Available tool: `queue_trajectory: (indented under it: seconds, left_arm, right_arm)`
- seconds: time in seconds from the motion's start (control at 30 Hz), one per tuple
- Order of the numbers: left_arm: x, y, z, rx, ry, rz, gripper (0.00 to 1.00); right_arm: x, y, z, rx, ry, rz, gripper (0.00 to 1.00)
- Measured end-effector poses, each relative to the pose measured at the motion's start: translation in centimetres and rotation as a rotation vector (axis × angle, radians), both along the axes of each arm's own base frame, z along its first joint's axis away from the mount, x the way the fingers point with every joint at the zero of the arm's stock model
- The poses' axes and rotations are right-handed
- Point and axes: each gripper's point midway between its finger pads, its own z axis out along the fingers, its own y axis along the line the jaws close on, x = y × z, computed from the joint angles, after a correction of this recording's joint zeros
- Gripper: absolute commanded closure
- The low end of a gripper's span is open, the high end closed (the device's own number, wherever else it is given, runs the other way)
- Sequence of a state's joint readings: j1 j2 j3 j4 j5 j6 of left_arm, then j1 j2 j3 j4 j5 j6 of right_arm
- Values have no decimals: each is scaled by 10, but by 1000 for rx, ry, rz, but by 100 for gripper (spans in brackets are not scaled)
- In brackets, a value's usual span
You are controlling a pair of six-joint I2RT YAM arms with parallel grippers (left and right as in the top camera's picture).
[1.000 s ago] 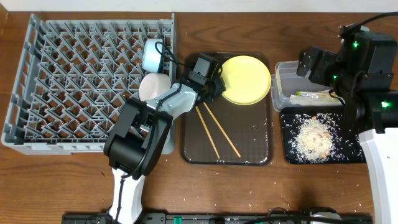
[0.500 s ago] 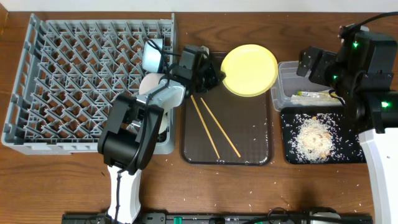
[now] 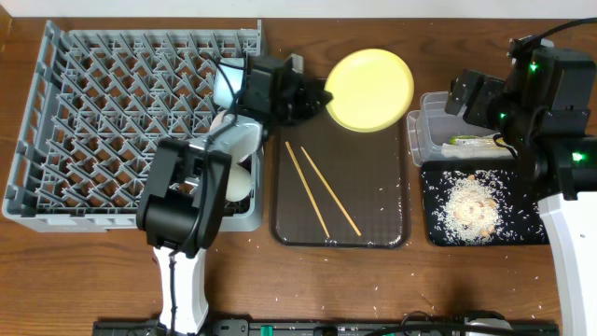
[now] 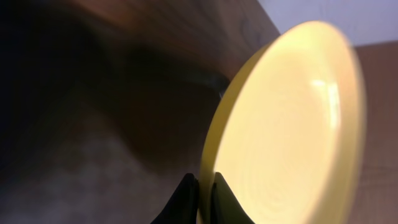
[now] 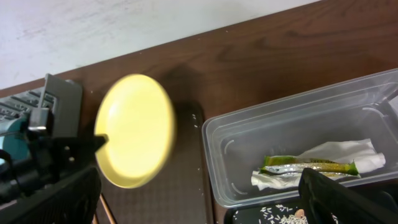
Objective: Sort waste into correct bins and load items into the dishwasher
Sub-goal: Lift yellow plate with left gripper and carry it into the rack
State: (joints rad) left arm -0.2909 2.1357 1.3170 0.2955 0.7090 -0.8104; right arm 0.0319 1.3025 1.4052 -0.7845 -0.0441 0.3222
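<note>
The round yellow plate hangs tilted above the far end of the brown serving tray. My left gripper is shut on its left rim; in the left wrist view the rim of the plate sits pinched between the two black fingertips. The grey dishwasher rack lies to the left, with a light blue bowl and a white bowl at its right edge. Two chopsticks lie on the serving tray. My right gripper is open and empty over the clear tub.
The clear tub holds a white wrapper and a green-and-yellow packet. A black tray in front of it carries a heap of rice. Loose grains dot the table in front of the trays.
My left gripper has lifted the yellow plate off the serving tray and carried it toward the far edge, tilting it up. The right arm has not moved.
</note>
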Motion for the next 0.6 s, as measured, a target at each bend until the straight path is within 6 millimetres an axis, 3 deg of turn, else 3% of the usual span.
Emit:
queue_trajectory:
  seconds: [0.17, 0.3, 0.4, 0.6]
  left_arm:
    - [11, 26, 2, -12, 3, 39, 93]
    - [15, 39, 17, -35, -8, 50, 93]
    - [21, 60, 51, -45, -69, 87, 93]
    - [27, 132, 157, -66, -267, 218, 93]
  right_arm:
    - [0, 0, 0, 0, 0, 0, 1]
    - [0, 0, 0, 0, 0, 0, 1]
    - [0, 0, 0, 0, 0, 0, 1]
    - [0, 0, 0, 0, 0, 0, 1]
